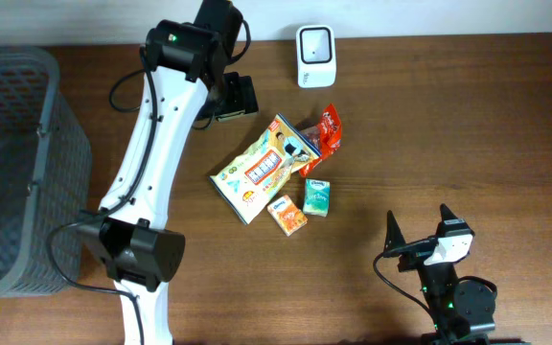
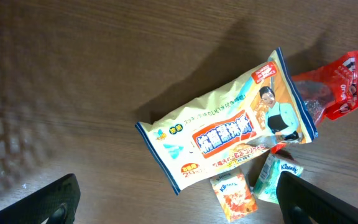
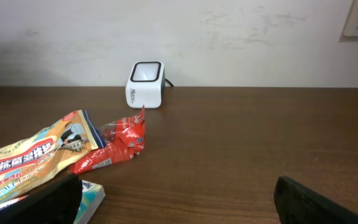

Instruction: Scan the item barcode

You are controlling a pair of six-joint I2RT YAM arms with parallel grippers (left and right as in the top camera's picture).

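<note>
A yellow snack bag (image 1: 264, 168) (image 2: 229, 134) lies flat mid-table, with a red packet (image 1: 326, 134) (image 2: 340, 84) at its upper right end. An orange tissue pack (image 1: 289, 215) (image 2: 234, 196) and a green tissue pack (image 1: 316, 196) (image 2: 277, 177) sit just below the bag. The white barcode scanner (image 1: 314, 56) (image 3: 145, 84) stands at the far edge. My left gripper (image 1: 236, 99) (image 2: 179, 205) hovers open above the table, left of the scanner, with nothing between its fingers. Open and empty too, my right gripper (image 1: 420, 225) (image 3: 179, 205) is raised at the front right.
A grey mesh basket (image 1: 12, 163) fills the left side of the table. The left arm (image 1: 151, 144) stretches from the front edge toward the back. A pale wall (image 3: 179, 37) rises behind the scanner.
</note>
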